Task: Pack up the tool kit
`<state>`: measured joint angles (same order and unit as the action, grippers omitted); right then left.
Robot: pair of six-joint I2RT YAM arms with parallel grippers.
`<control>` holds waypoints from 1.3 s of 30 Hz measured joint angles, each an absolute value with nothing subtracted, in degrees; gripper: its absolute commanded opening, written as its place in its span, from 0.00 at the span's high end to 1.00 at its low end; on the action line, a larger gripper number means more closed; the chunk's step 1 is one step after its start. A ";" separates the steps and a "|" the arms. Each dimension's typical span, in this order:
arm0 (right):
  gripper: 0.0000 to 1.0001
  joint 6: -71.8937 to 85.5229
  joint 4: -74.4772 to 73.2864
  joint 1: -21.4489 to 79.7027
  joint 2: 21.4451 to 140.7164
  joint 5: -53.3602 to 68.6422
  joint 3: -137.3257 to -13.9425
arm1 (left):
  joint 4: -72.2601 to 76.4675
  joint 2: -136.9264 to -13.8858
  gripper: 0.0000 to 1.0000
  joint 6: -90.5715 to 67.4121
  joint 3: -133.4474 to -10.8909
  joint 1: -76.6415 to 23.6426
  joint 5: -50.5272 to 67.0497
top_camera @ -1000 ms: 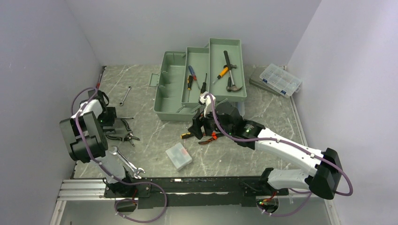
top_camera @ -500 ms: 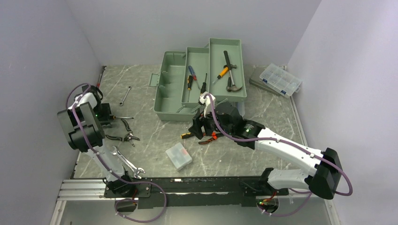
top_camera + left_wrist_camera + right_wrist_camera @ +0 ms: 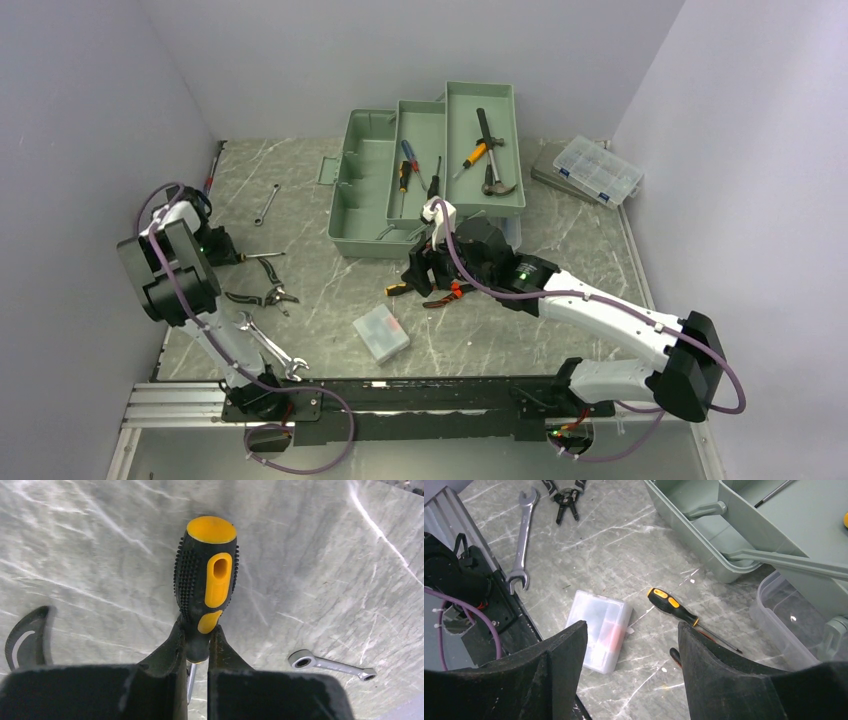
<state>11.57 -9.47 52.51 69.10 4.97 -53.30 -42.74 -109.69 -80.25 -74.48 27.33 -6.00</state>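
The tool kit (image 3: 430, 170) is a sage-green box standing open at the back of the table, its trays folded out with a hammer and screwdrivers in them. Its near corner shows in the right wrist view (image 3: 724, 535). At the far left, my left gripper (image 3: 228, 256) (image 3: 198, 630) is shut on the lower end of a black-and-yellow screwdriver handle (image 3: 206, 575). The steel shaft (image 3: 263, 256) points right, low over the table. My right gripper (image 3: 425, 275) (image 3: 631, 630) hangs open in front of the box, holding nothing.
Below the right gripper lie a small black-and-yellow screwdriver (image 3: 671, 605) and red-handled pliers (image 3: 450, 295). A small translucent case (image 3: 381, 334) (image 3: 599, 630) sits nearer the front. Dark pliers (image 3: 262, 293), a large wrench (image 3: 270, 345) and a small wrench (image 3: 266, 203) (image 3: 330, 664) lie left. A clear organizer (image 3: 597, 170) is back right.
My left gripper has shut on the screwdriver handle, and the left arm has moved only slightly toward the left wall. The right arm has barely moved.
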 measured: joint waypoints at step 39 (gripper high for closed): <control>0.37 23.73 -23.62 34.15 55.31 -7.53 -66.70 | -25.06 -92.97 1.00 -43.68 -103.35 -15.46 17.80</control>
<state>23.73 -23.62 34.15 55.31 -7.53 -66.70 -25.06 -92.97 -43.68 -103.35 -15.46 17.80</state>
